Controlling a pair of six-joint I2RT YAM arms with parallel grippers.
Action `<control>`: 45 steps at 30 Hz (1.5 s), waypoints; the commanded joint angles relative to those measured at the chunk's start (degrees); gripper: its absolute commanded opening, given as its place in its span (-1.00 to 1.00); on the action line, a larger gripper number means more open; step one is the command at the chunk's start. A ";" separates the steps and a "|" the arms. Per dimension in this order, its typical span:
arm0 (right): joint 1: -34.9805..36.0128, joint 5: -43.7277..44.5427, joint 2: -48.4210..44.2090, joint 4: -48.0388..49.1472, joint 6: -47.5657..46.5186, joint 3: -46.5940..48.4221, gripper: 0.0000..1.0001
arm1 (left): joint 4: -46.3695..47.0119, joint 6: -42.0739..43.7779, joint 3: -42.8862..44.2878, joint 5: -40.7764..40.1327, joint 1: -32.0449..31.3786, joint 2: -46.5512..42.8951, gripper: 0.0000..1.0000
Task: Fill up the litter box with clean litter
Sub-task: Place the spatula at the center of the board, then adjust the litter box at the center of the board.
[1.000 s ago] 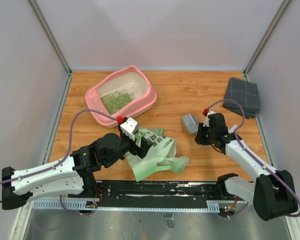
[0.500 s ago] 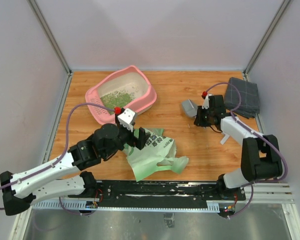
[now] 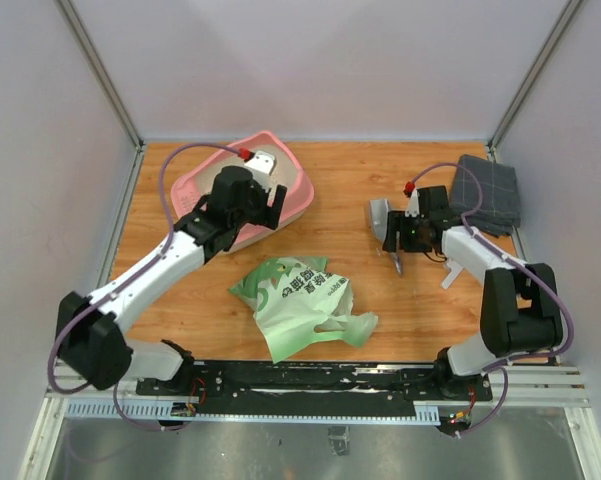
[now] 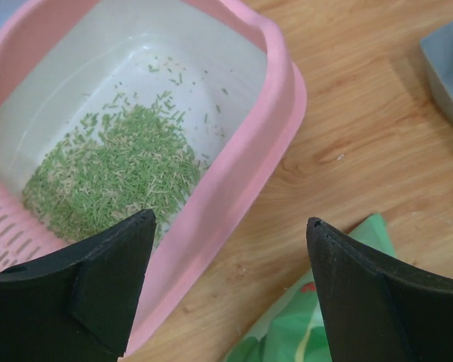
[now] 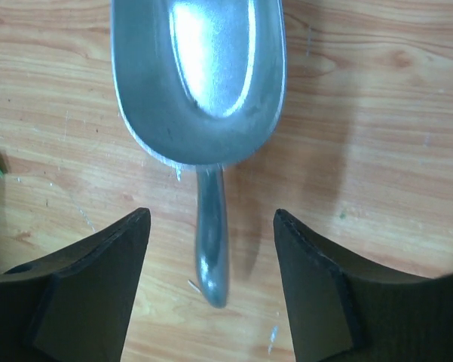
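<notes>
Filling job looks part done on the wooden desk (image 3: 360, 180). The pink litter box (image 4: 283, 83) sits far left, w/ the clean litter (image 4: 113, 173) a thin green patch on its pale floor & much of that floor bare. The left claw (image 4: 230, 226) hangs over one edge of the box, jaws spread wide, nothing in them. Across the desk the right claw (image 5: 211, 215) is open too. Its fingers stand either side of the thin handle of a grey metal scoop (image 5: 196, 75), clear of it on both sides. The scoop lies flat on the wood, bowl empty.

Handling, as judged: the litter is loose, light, dry grain that no claw can pinch. It has to go by scoop, or pour from the limp green bag (image 3: 300, 300) lying mid-desk nearer the arm bases. The scoop looks stiff & smooth, prob. slippery, and the handle is the one part narrow enough to clamp. The box looks rigid & light, w/ its wide rim the place to hold.

Views differ. From overhead the left arm hides most of the box, so the litter can't be judged. Only that view places bag, scoop & a folded grey cloth (image 3: 485, 190) at far right together. The left wrist cam alone shows the litter's spread & a slotted corner. The right wrist cam alone shows the gaps btwn fingers & handle.
</notes>
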 commanded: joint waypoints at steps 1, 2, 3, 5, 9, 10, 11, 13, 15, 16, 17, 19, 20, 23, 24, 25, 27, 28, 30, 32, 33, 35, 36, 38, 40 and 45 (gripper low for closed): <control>-0.85 3.03 -6.38 -6.40 -0.13 0.77 0.42 | 1.03 8.47 4.58 2.80 1.35 9.02 0.70; -0.85 3.02 -8.67 -7.31 -0.31 0.39 0.46 | 0.78 9.56 5.81 2.55 1.63 11.23 0.70; -0.85 2.86 -10.66 -8.17 -0.53 0.13 0.49 | 0.74 10.19 6.60 1.79 2.02 13.39 0.70; -0.83 2.25 -14.91 -9.71 -0.74 -0.46 0.54 | 0.74 10.75 8.52 0.43 3.05 17.61 0.68; -0.78 -1.19 -23.51 -11.04 -0.79 -1.81 0.64 | 2.07 11.04 11.67 0.66 4.78 23.07 0.52; -0.79 -2.13 -25.49 -11.37 -0.83 -2.19 0.66 | 2.31 11.40 12.11 1.34 4.81 24.14 0.48; -0.82 -2.90 -27.09 -11.80 -0.98 -2.48 0.67 | 1.59 11.42 12.74 2.42 4.81 25.24 0.38; -0.81 -3.16 -29.95 -12.99 -1.53 -3.04 0.69 | -2.36 8.85 14.51 4.61 4.81 28.08 -0.10; -0.76 -3.28 -32.35 -14.05 -1.54 -3.36 0.70 | -6.26 4.20 14.91 5.65 4.81 28.74 -0.50; -0.76 -3.78 -33.22 -14.33 -1.17 -3.73 0.70 | -6.52 1.65 13.89 5.74 4.73 28.08 -0.64; -0.76 -4.45 -34.05 -14.42 -0.73 -4.08 0.70 | -5.91 -1.24 12.04 5.75 4.72 26.98 -0.74; -0.55 -5.72 -35.41 -14.85 -0.12 -5.03 0.71 | -4.06 -4.90 8.48 5.55 4.57 24.15 -0.78; -0.48 -5.88 -36.40 -15.31 -0.16 -5.75 0.70 | -3.20 -5.98 7.11 5.18 4.38 23.10 -0.78; -0.41 -4.87 -38.82 -16.55 0.01 -7.11 0.71 | -2.24 -5.73 5.77 4.86 4.22 21.88 -0.75; -0.45 -4.94 -39.58 -16.91 0.27 -7.39 0.71 | -2.11 -5.11 5.75 4.87 4.12 21.86 -0.74; -0.41 -5.03 -40.37 -17.17 0.53 -7.43 0.71 | -2.08 -4.70 5.80 5.10 4.11 21.84 -0.74; -0.41 -5.09 -41.56 -17.84 0.70 -7.22 0.72 | -2.04 -4.89 6.01 5.18 4.09 22.01 -0.72; -0.47 -4.83 -42.03 -18.25 0.70 -7.05 0.71 | -2.13 -5.84 6.14 5.04 4.15 22.17 -0.71; -0.41 -3.81 -42.63 -19.15 0.62 -6.63 0.72 | -2.78 -7.30 7.20 5.48 4.64 22.67 -0.64; -0.40 -1.68 -43.25 -19.88 0.62 -6.29 0.73 | -3.08 -8.39 8.02 6.78 4.87 22.90 -0.50; -0.43 -0.12 -43.58 -20.30 1.11 -6.09 0.74 | -3.31 -9.29 8.44 7.22 4.96 22.84 -0.53; -0.41 4.47 -44.46 -20.68 5.12 -5.87 0.76 | -4.43 -11.53 9.35 6.22 5.11 22.61 -0.56; -0.45 7.38 -44.55 -21.38 7.76 -5.68 0.75 | -5.25 -12.84 9.91 5.26 5.27 22.38 -0.56; -0.41 12.09 -44.05 -24.13 11.67 -4.16 0.74 | -6.05 -14.99 10.33 3.74 5.56 21.42 -0.49; -0.45 16.37 -43.28 -26.64 13.69 -2.62 0.74 | -5.79 -17.35 9.75 2.57 5.96 20.17 -0.38; -0.42 26.40 -41.62 -30.58 15.79 -0.46 0.75 | -5.61 -18.86 9.75 2.79 6.30 17.70 -0.11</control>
